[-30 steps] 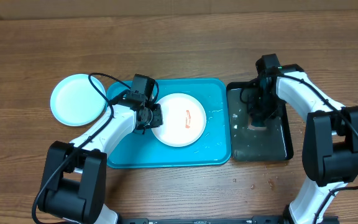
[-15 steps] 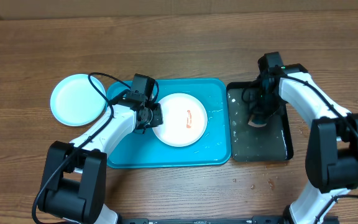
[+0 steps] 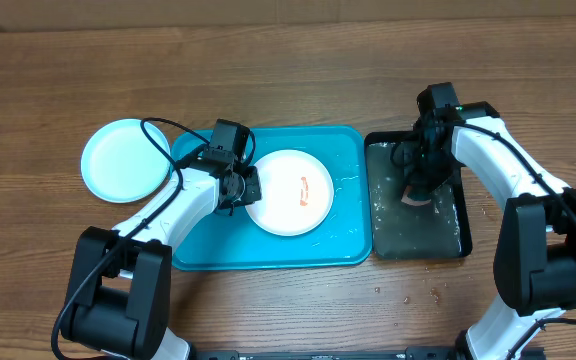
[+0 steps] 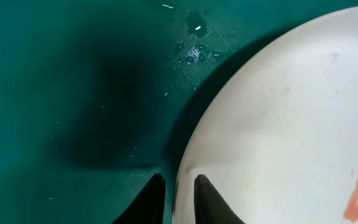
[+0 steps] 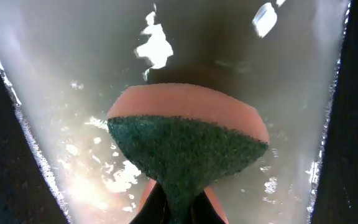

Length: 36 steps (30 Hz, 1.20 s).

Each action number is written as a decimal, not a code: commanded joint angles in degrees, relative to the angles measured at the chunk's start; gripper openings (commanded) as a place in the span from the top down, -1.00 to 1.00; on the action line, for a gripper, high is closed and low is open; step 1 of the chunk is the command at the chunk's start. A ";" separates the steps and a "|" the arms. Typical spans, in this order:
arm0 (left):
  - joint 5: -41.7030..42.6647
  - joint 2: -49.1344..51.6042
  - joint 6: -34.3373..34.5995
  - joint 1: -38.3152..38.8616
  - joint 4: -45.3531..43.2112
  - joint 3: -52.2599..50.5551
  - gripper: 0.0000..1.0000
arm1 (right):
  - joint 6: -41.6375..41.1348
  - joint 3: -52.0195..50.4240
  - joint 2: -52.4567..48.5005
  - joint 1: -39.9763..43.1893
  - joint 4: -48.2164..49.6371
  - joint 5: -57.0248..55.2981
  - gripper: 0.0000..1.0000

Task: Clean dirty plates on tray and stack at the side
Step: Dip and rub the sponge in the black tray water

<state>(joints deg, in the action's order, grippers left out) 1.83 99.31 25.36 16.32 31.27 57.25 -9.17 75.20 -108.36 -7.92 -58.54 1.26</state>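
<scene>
A white plate [image 3: 286, 192] with an orange-red smear [image 3: 302, 188] lies on the turquoise tray [image 3: 268, 252]. My left gripper [image 3: 242, 190] is partly open around the plate's left rim. In the left wrist view, one finger of the left gripper [image 4: 178, 186] is over the plate [image 4: 291, 112] and the other is over the tray [image 4: 55, 74]. A light blue plate [image 3: 124, 160] rests on the table left of the tray. My right gripper [image 3: 418, 186] is shut on a sponge [image 5: 185, 146], green side up and orange beneath, above the water.
A black tray of water [image 3: 455, 235] stands right of the turquoise tray, almost touching it. Small drops [image 3: 408, 296] lie on the wooden table in front of it. Both arms reach in from the near edge.
My right arm has risen slightly over the black tray with the sponge. The left arm and the white plate have stayed where they were.
</scene>
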 commanded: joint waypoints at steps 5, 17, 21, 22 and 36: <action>-0.79 0.83 0.61 0.22 -0.04 -1.40 0.64 | 2.49 1.07 1.92 0.00 0.17 -0.15 0.92; 0.70 3.28 1.03 0.22 -1.01 -1.40 0.72 | 3.45 2.03 1.97 0.00 -0.44 -1.42 0.92; 1.09 3.28 1.03 0.09 -0.98 -0.50 0.69 | 4.68 4.02 1.97 0.00 -2.47 -1.38 0.92; 1.11 3.28 1.03 -0.13 -1.01 -0.35 0.68 | 5.31 4.46 1.97 0.00 -3.02 -1.44 0.92; 2.67 3.30 1.84 -0.09 -2.36 -0.09 0.70 | 11.19 5.35 1.97 -0.02 -5.16 -1.49 0.92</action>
<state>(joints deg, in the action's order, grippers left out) 4.51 101.41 28.36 16.14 29.32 56.77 0.62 78.87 -108.36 -7.92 -63.88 0.34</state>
